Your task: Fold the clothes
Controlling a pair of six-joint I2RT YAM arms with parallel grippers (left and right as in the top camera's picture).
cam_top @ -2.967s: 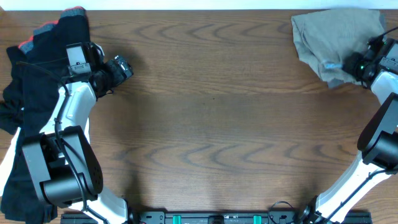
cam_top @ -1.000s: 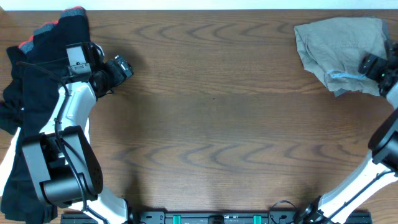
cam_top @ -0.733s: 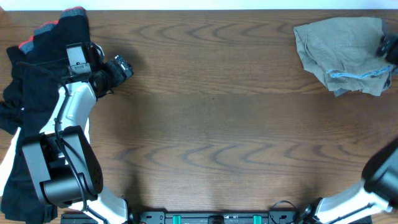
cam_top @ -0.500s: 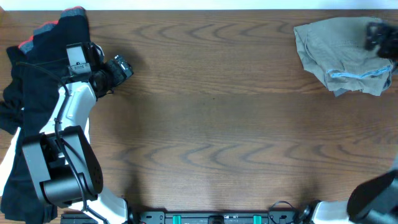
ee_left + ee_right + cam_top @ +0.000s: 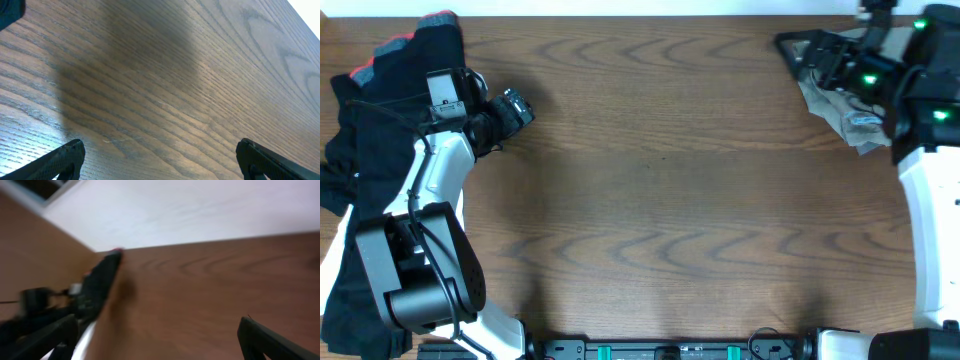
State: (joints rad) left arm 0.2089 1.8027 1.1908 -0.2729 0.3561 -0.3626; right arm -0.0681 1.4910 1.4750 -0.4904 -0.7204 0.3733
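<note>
Khaki shorts (image 5: 845,112) lie crumpled at the table's far right corner, a pale blue strip showing; the right arm covers most of them. My right gripper (image 5: 798,48) hangs above their left edge, pointing left, open and empty. The right wrist view is blurred: wood, a pale wall, and its dark fingertips (image 5: 265,340) wide apart. A heap of black garments (image 5: 370,130) with red-grey trim (image 5: 438,18) sits at the far left. Just right of that heap my left gripper (image 5: 515,108) is open over bare wood, its fingertips (image 5: 67,156) spread wide in the left wrist view.
The brown wooden table (image 5: 660,200) stretches between the two piles. The left arm's base (image 5: 420,280) stands at the near left and the right arm's white link (image 5: 930,230) runs down the right edge. A pale wall borders the far edge.
The right arm has left the shorts' right side, risen and swung over them to point left, now hiding most of them. The left arm has not moved.
</note>
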